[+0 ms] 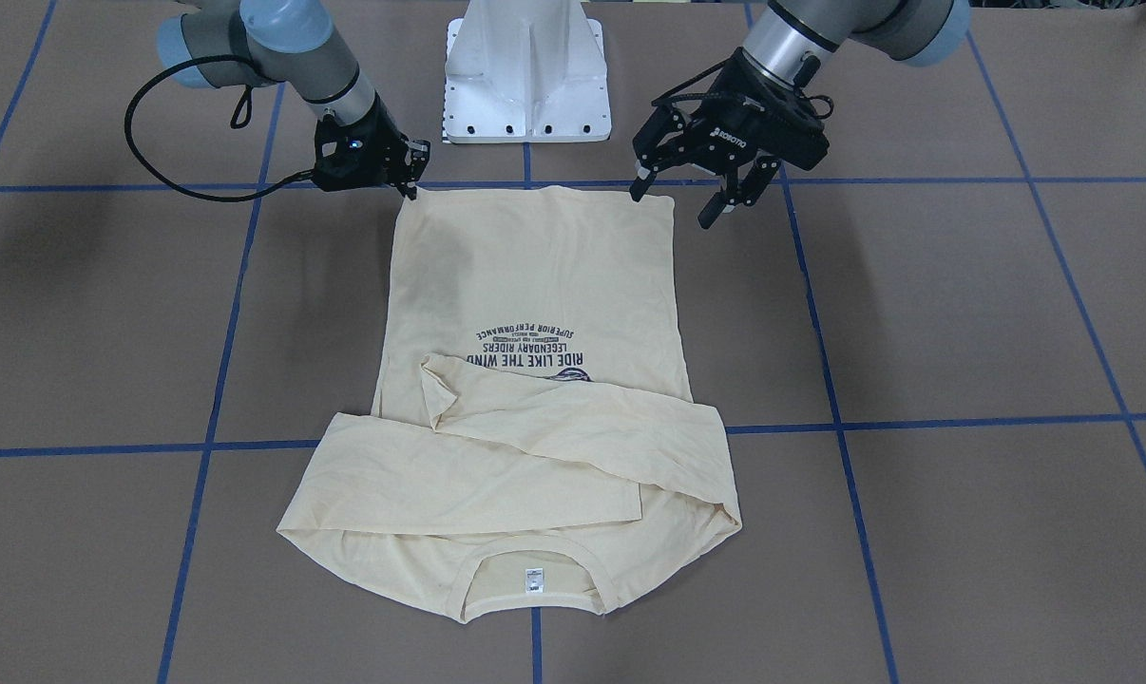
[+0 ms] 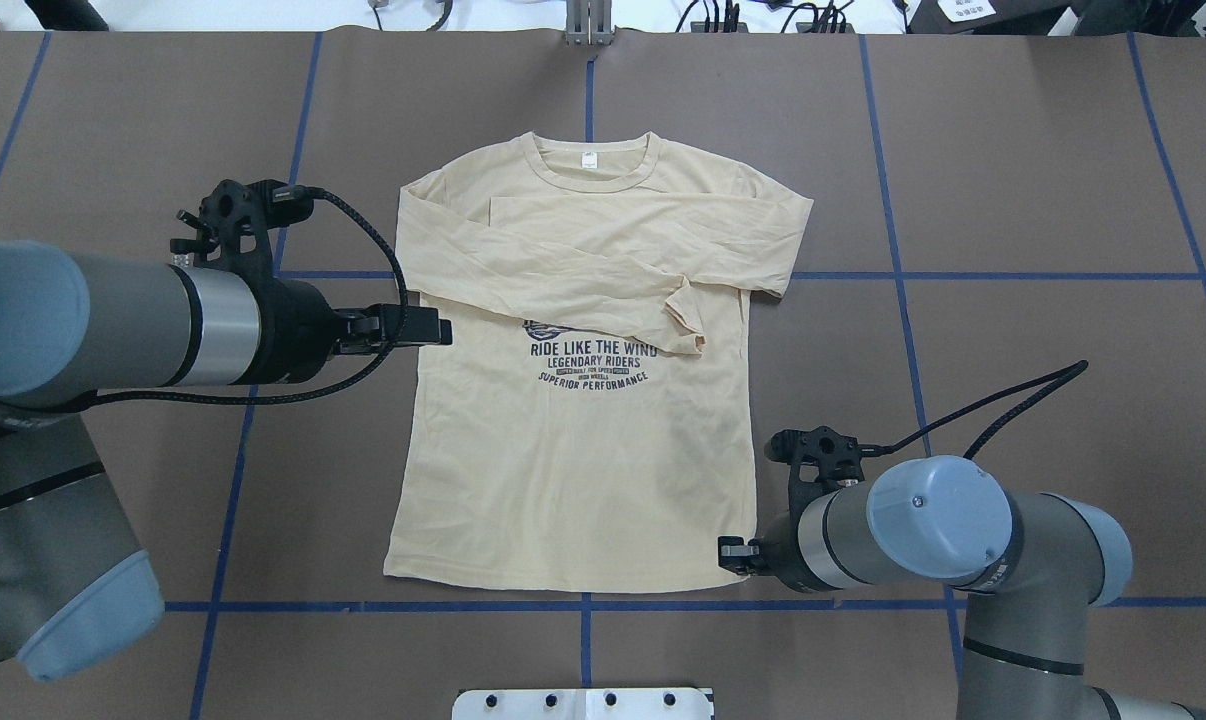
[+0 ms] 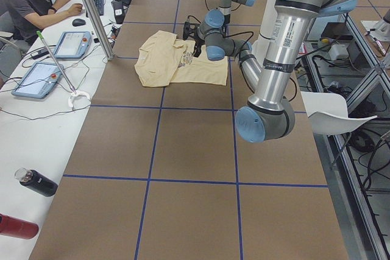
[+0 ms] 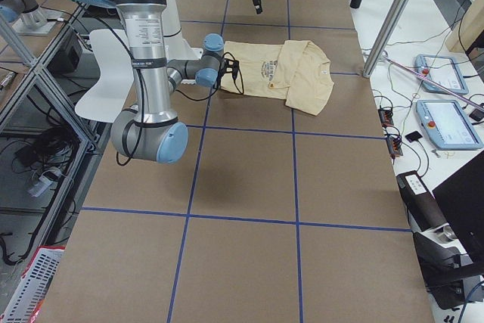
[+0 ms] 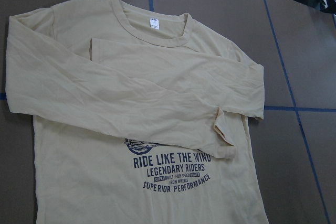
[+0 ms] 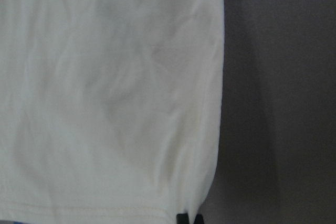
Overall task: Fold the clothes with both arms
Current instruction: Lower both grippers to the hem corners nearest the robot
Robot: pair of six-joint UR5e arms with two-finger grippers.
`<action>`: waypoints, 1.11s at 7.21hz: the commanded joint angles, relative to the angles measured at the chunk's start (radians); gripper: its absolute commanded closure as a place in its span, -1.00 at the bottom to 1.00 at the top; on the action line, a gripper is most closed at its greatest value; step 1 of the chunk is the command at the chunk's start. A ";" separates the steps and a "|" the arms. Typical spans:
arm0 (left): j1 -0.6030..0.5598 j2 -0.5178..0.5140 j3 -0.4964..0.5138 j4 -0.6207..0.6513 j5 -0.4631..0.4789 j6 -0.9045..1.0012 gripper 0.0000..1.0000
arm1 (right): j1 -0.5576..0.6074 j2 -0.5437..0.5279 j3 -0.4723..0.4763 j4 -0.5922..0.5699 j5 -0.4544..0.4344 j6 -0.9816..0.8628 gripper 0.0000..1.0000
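Cream long-sleeved T-shirt (image 2: pixel 573 470) lay flat, print up, at centre of brown table (image 2: pixel 1013 200). Both sleeves (image 2: pixel 603 260) were folded across chest, collar on far side from robot. Right gripper (image 1: pixel 409 188) sat at near right hem corner, jaws together, pinching cloth. Left gripper (image 1: pixel 674 206) hovered w/ jaws apart above shirt's left side.

- Folded sleeves (image 1: pixel 497 456) of the T-shirt (image 1: pixel 535 256) cover the top of the chest print (image 1: pixel 532 347), leaving only a sliver of its graphic.
- The neck label (image 1: pixel 532 580) is too small to read.
- The right wrist view is blurred, washed-out fabric, with a dark fingertip (image 6: pixel 182 219) cut off at the bottom edge.
- The right gripper (image 1: pixel 409 190) is at the hem corner, and its grip on the cloth can be told; the front view shows its shut jaws pinching it.
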 commanded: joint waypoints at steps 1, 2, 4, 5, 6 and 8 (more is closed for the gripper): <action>0.145 0.105 -0.001 -0.001 0.130 -0.069 -1.00 | 0.000 0.001 0.019 0.006 -0.004 0.019 1.00; 0.208 0.131 0.001 -0.001 0.163 -0.118 -1.00 | 0.000 0.001 0.030 0.007 -0.006 0.019 1.00; 0.313 0.155 0.011 0.010 0.235 -0.162 -0.99 | 0.019 -0.001 0.047 0.007 0.003 0.019 1.00; 0.330 0.150 0.011 0.052 0.236 -0.162 -0.98 | 0.025 0.001 0.049 0.007 0.005 0.019 1.00; 0.334 0.138 0.013 0.115 0.235 -0.160 -0.97 | 0.032 0.001 0.049 0.007 0.006 0.018 1.00; 0.339 0.127 0.037 0.145 0.235 -0.157 -0.93 | 0.036 0.001 0.049 0.009 0.008 0.018 1.00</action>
